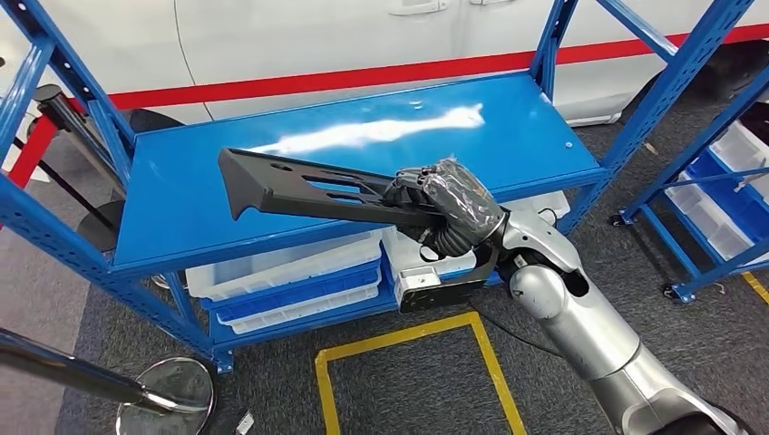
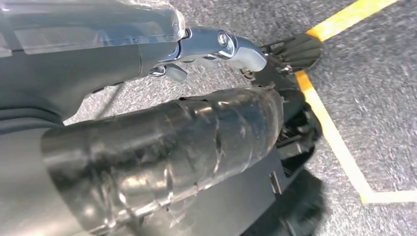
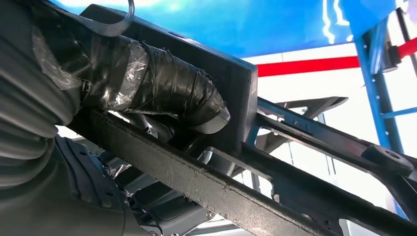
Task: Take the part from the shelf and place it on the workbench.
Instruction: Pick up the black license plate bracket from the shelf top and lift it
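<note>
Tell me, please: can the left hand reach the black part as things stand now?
Probably not without moving: the left hand hangs low over the floor, while the black part is up at the blue shelf, gripped by the right hand.

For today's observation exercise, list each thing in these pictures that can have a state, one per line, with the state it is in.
black part: held at one end, lifted above the shelf top, lying roughly level.
right robot hand: grips the black part, fingers wrapped round it.
left robot hand: hangs over the floor, holds nothing visible; fingers' pose unclear.
blue shelf: top surface bare under the part.
white bins: stacked on the lower shelf level.
</note>
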